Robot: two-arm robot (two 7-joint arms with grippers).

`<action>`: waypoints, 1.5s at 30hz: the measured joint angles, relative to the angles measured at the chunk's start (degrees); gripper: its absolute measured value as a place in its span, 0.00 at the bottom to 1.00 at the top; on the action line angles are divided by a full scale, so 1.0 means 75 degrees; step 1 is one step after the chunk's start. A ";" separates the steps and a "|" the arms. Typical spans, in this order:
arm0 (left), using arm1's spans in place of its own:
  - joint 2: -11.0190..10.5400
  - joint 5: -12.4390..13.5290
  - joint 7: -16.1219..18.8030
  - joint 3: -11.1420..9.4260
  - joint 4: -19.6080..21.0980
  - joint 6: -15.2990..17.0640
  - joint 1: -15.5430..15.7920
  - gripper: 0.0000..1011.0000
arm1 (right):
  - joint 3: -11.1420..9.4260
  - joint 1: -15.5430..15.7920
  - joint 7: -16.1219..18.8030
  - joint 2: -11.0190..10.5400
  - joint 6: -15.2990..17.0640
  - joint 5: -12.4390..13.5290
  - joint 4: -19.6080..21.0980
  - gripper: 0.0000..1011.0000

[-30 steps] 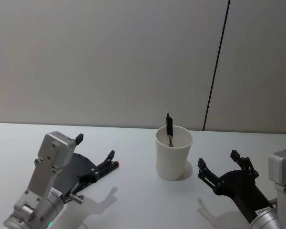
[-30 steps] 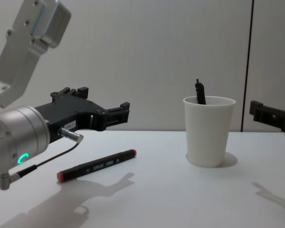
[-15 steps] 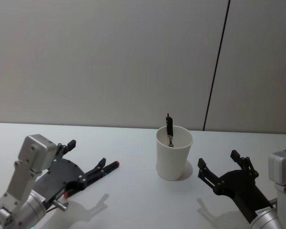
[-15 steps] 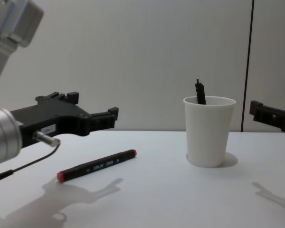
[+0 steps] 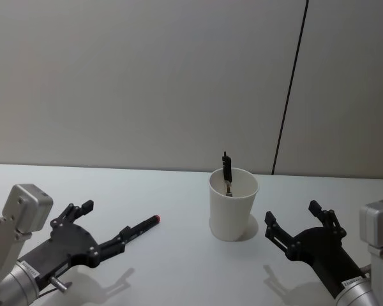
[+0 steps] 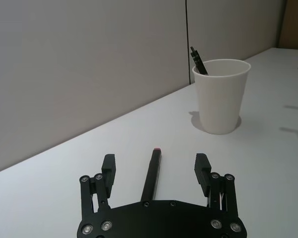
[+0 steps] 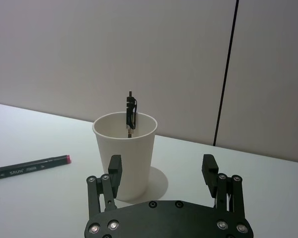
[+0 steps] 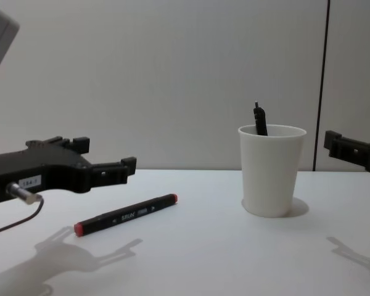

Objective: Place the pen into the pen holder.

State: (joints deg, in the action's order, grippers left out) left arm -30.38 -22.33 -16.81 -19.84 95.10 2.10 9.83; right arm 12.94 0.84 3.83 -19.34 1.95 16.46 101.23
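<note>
A black marker pen (image 8: 126, 214) with red ends lies flat on the white table, left of the pen holder (image 8: 271, 169), a white paper cup. A thin black pen (image 8: 259, 120) stands inside the cup. My left gripper (image 8: 105, 154) hovers open just above the table, over the marker's near end. In the left wrist view the marker (image 6: 151, 173) runs out between the open fingers of the left gripper (image 6: 155, 161) toward the cup (image 6: 221, 96). My right gripper (image 5: 292, 213) hangs open to the right of the cup (image 5: 233, 204), holding nothing.
A white table (image 5: 179, 268) runs up to a plain grey wall with a dark vertical seam (image 5: 290, 95) behind the cup. The right wrist view has the marker (image 7: 30, 167) lying left of the cup (image 7: 125, 148).
My left arm has drawn back to the left and dropped lower, away from the cup. The marker has stayed where it lay. The right arm has not moved.
</note>
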 joint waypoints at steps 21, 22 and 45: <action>-0.0317 -0.0617 -0.1586 -0.0127 -0.1071 0.0326 0.0676 0.99 | 0.0000 0.0000 0.0000 0.0000 0.0000 0.0000 0.0000 0.99; -0.0320 -0.0625 -0.1644 -0.0163 -0.1166 0.0346 0.0746 0.99 | 0.0000 0.0000 0.0000 0.0000 0.0000 0.0000 0.0000 0.99; -0.0225 -0.0558 -0.1975 -0.0620 -0.2134 0.0912 0.1535 0.99 | 0.0000 0.0000 0.0000 0.0000 0.0000 0.0000 0.0000 0.99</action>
State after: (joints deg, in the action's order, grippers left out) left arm -32.07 -26.51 -31.62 -24.49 79.09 8.94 21.35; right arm 12.94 0.84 3.83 -19.34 1.95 16.46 101.23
